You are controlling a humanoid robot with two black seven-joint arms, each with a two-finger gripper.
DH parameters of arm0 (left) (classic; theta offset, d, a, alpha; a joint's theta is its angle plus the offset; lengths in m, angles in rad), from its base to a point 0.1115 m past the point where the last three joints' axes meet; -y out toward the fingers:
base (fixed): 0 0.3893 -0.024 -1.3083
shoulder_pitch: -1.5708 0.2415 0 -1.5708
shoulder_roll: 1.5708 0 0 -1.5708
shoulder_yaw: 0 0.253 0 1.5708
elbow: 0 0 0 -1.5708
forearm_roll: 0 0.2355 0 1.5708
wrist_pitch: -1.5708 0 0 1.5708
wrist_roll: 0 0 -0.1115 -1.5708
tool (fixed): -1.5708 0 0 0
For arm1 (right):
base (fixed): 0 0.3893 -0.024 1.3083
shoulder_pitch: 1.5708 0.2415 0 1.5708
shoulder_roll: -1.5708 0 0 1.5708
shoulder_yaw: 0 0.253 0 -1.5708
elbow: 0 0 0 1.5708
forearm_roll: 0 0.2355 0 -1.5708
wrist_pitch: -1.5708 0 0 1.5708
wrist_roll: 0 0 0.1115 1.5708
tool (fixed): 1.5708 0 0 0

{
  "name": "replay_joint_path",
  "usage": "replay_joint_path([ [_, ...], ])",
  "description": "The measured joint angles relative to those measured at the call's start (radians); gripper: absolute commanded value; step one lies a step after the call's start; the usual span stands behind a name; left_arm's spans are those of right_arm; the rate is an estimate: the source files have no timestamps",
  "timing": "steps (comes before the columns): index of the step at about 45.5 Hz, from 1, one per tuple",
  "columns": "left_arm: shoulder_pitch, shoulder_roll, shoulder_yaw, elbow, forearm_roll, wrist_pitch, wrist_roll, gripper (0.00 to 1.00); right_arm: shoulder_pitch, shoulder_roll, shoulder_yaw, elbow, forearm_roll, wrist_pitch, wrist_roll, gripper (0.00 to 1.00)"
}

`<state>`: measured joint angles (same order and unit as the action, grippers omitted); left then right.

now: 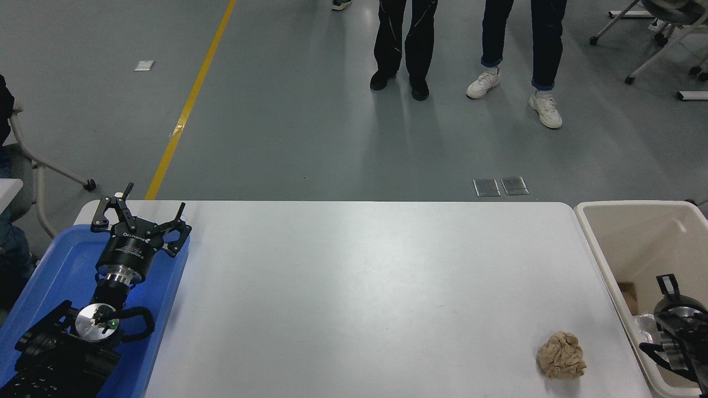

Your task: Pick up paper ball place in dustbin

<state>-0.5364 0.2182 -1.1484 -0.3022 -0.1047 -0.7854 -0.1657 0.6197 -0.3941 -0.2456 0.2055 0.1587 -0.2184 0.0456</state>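
Paper ball [562, 355] sits on the white table [354, 287] near the front right corner, close to the right edge and the near edge, touching nothing. Bin [594, 243] stands just off the table's right side, rim running alongside that edge; some scrap and a shiny piece lie on its floor. Right end effector [672, 290] pokes in at the lower right over the bin's inside, only one finger tip and the wrist visible, so can't tell if it's spread or pressed together. It is apart from the ball, with the bin rim between them. Left end effector [141, 216] is parked at lower left over the blue tray [50, 265], fingers spread, holding nothing. Whole middle of the table is bare, wide open between tray and ball. Two people's legs [470, 50] stand on the floor well beyond the far edge.
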Motion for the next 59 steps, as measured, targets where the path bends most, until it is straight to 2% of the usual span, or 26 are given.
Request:
replay_joint_path([
  [3, 0.001, 0.001, 0.000, 0.000, 0.000, 0.000, 0.000, 0.99, 0.029, -0.057, -0.004, 0.089, -0.002, 0.001, 0.000, 0.29],
  [9, 0.001, 0.001, 0.000, 0.000, -0.001, 0.000, 0.000, 0.99, 0.120, -0.166, -0.054, 0.283, -0.021, 0.001, 0.000, 0.50],
  [13, 0.001, 0.001, 0.000, 0.000, -0.001, 0.000, 0.000, 0.99, 0.200, -0.217, -0.133, 0.393, -0.041, 0.001, -0.001, 0.74],
  [16, 0.001, 0.001, 0.000, 0.000, -0.001, 0.000, 0.000, 0.99, 0.281, -0.253, -0.217, 0.489, -0.056, 0.002, 0.000, 1.00],
  [24, 0.000, 0.001, 0.005, 0.000, 0.000, 0.000, 0.000, 0.99, 0.522, -0.317, -0.419, 0.748, -0.077, 0.027, 0.000, 1.00],
  [37, -0.001, 0.002, 0.008, 0.000, 0.000, 0.000, 0.002, 0.99, 0.980, -0.345, -0.745, 1.149, -0.102, 0.184, 0.001, 1.00],
  [48, 0.000, 0.003, 0.008, 0.000, 0.001, 0.000, 0.002, 0.99, 1.356, -0.260, -0.967, 1.394, -0.115, 0.330, 0.001, 1.00],
  [59, 0.000, 0.003, 0.009, 0.000, 0.000, 0.000, 0.002, 0.99, 1.639, -0.124, -1.059, 1.493, -0.112, 0.524, 0.001, 1.00],
])
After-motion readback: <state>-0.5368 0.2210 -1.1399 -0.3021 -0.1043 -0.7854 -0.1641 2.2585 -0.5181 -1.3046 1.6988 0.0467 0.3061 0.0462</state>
